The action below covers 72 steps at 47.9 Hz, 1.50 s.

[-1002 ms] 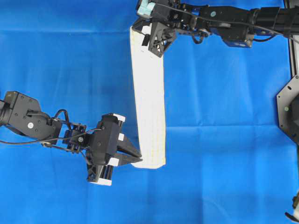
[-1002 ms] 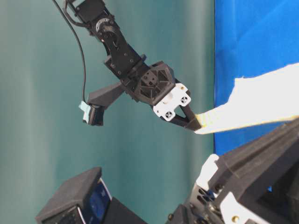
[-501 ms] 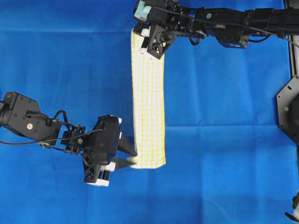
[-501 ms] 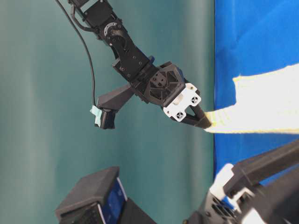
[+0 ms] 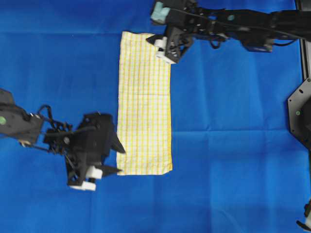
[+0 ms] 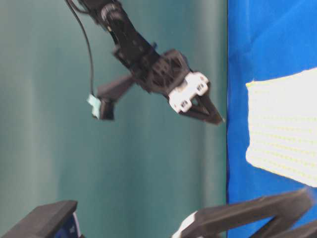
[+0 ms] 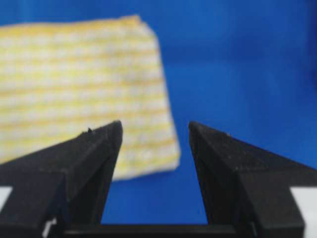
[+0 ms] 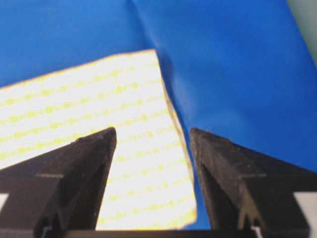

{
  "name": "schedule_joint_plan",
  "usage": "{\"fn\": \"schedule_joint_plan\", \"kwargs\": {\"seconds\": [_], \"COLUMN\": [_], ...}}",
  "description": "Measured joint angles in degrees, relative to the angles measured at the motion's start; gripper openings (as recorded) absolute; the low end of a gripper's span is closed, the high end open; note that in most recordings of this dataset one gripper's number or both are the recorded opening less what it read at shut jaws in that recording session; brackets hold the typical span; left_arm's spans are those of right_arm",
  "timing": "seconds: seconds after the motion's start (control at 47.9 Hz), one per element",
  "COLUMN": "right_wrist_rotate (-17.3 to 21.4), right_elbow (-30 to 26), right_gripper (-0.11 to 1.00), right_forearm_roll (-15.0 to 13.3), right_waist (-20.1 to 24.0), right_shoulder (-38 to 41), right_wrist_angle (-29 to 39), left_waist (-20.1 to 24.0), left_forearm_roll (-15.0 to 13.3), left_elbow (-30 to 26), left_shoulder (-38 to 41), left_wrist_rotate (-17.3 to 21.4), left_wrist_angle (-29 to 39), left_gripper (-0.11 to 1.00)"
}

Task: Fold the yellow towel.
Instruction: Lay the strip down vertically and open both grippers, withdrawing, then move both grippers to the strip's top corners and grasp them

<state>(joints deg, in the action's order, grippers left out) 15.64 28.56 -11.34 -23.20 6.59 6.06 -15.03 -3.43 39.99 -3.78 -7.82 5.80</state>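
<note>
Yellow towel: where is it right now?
Overhead view: the yellow towel lies flat on the blue cloth, centre-left, between the open left gripper and open right gripper.

Around the work: blue cloth, green backdrop, dark fixtures

We see a plain blue cloth covering the whole work surface, with faint creases running across it and a soft ridge showing in the right wrist view; in the table-level view a flat teal-green backdrop fills the left side, meeting the blue along a straight vertical edge. At the right border of the overhead view we make out a dark angular mounting plate with small bolts, and a thin metal rail above it.
</note>
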Motion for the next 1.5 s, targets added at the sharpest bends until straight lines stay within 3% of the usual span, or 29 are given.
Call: {"fn": "schedule_joint_plan", "kwargs": {"seconds": [0.251, 0.459, 0.71, 0.835, 1.086, 1.357, 1.503], "right_wrist_rotate": [0.35, 0.44, 0.62, 0.70, 0.70, 0.62, 0.70], "right_elbow": [9.76, 17.05, 23.03, 23.38, 21.97, 16.35, 12.66], "right_gripper": [0.61, 0.62, 0.65, 0.68, 0.68, 0.70, 0.75], "right_forearm_roll": [0.00, 0.00, 0.62, 0.97, 0.97, 1.05, 0.97], "right_waist": [0.97, 4.04, 8.70, 8.79, 7.91, 0.18, -2.46], "right_shoulder": [-9.40, -15.47, -20.92, -21.45, -19.60, -12.48, -7.03], "right_wrist_angle": [-3.87, -8.70, -12.30, -12.66, -12.66, -11.60, -10.02], "left_waist": [6.59, 12.74, 16.79, 17.84, 19.34, 30.41, 36.30], "left_forearm_roll": [0.35, 0.35, 0.35, 0.44, 0.62, 0.70, 0.79], "left_elbow": [3.08, 6.24, 10.46, 12.57, 12.83, 9.67, 7.47], "left_shoulder": [-4.92, -7.56, -10.99, -12.48, -12.66, -5.80, 0.00], "left_wrist_rotate": [0.88, 2.55, 2.90, 2.90, 3.78, 13.80, 16.52], "left_wrist_angle": [2.90, 2.90, -2.37, -6.50, -8.53, -13.10, -16.88], "left_gripper": [0.51, 0.63, 0.66, 0.67, 0.67, 0.78, 0.80]}}
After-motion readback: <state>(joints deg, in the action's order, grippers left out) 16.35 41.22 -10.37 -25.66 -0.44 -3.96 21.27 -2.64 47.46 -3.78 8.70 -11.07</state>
